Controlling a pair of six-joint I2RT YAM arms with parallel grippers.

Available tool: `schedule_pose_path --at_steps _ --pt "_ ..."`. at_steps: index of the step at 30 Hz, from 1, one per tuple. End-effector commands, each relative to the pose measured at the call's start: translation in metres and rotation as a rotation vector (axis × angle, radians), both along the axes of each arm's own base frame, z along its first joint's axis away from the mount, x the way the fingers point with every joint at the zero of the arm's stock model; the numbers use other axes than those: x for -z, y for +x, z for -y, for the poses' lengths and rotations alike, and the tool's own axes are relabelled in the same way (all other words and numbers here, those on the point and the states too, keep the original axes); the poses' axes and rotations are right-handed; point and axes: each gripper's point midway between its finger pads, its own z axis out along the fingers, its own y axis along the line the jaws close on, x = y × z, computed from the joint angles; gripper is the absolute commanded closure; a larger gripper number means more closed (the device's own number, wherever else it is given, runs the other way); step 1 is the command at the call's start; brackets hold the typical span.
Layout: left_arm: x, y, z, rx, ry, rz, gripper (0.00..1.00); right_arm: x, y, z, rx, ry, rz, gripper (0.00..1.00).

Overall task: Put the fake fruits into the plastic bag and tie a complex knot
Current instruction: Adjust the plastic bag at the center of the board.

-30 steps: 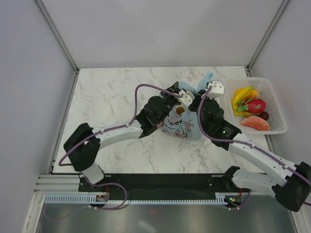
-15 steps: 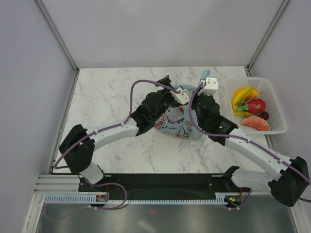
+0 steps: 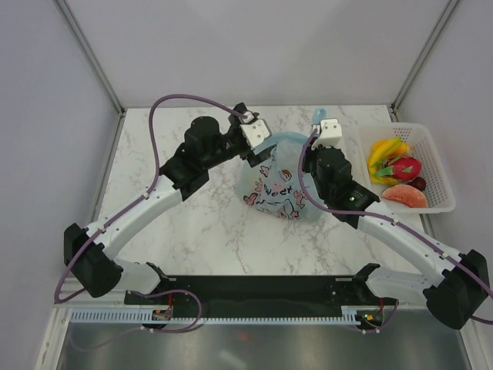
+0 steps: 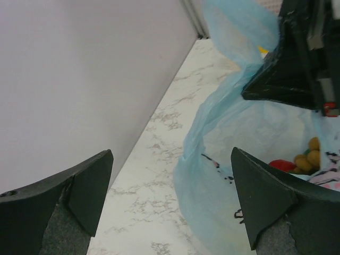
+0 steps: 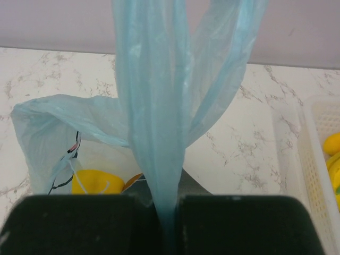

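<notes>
Tool status: left tool [image 4: 171, 154] wide open, empty, just left of bag [image 3: 277, 185] on counter [image 3: 169, 177]. Right tool [image 5: 167, 204] clamped on bag handle [image 5: 151, 133], strand stretched away from jaws. Loose bag rim lies right of left tool; left arm nearer. Several fruits [image 3: 393, 166] in basket [image 3: 445, 181].

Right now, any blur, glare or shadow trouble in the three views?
Top external: sharp, evenly lit, only faint shadows on the marble table. Left wrist: the right gripper is dark and slightly soft. Right wrist: the plastic bag is close yet sharp, no glare.
</notes>
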Motion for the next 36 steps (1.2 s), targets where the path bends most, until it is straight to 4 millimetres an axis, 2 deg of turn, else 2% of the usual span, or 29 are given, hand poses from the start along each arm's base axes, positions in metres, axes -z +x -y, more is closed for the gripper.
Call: schedule_pose_path --at_steps 1,4,7,8,9,12,17,20,24,29,36 --pt "-0.022 -0.032 0.002 0.124 -0.054 -0.113 0.0 -0.026 -0.004 -0.014 -0.132 -0.009 0.088 1.0" --pt "-0.038 -0.027 0.0 0.129 -0.15 -0.2 0.0 -0.026 -0.009 -0.025 -0.226 -0.054 0.12 1.0" --pt "-0.066 -0.009 -0.008 0.105 -0.272 -0.239 0.0 -0.025 -0.011 -0.029 -0.264 -0.073 0.136 1.0" --pt "-0.064 0.001 -0.011 0.075 -0.336 -0.334 0.0 -0.022 -0.012 -0.03 -0.273 -0.078 0.134 1.0" --pt "-0.08 -0.001 -0.01 0.117 -0.371 -0.329 0.0 -0.024 -0.013 -0.032 -0.283 -0.072 0.147 1.0" --pt "-0.091 -0.001 -0.008 0.181 -0.427 -0.39 0.0 -0.021 -0.013 -0.033 -0.291 -0.072 0.152 1.0" --pt "-0.094 -0.006 -0.004 0.247 -0.466 -0.512 0.0 -0.019 -0.01 -0.034 -0.281 -0.065 0.148 1.0" --pt "-0.094 -0.006 0.001 0.261 -0.49 -0.592 0.05 -0.019 -0.01 -0.032 -0.268 -0.06 0.15 1.0" --pt "-0.1 -0.009 0.007 0.286 -0.525 -0.671 0.25 -0.018 -0.009 -0.029 -0.251 -0.056 0.153 1.0" --pt "-0.097 -0.006 0.017 0.285 -0.559 -0.754 0.27 -0.018 -0.009 -0.027 -0.238 -0.051 0.157 1.0" --pt "-0.096 -0.01 0.04 0.307 -0.568 -0.812 0.36 -0.018 -0.009 -0.026 -0.234 -0.044 0.163 1.0"
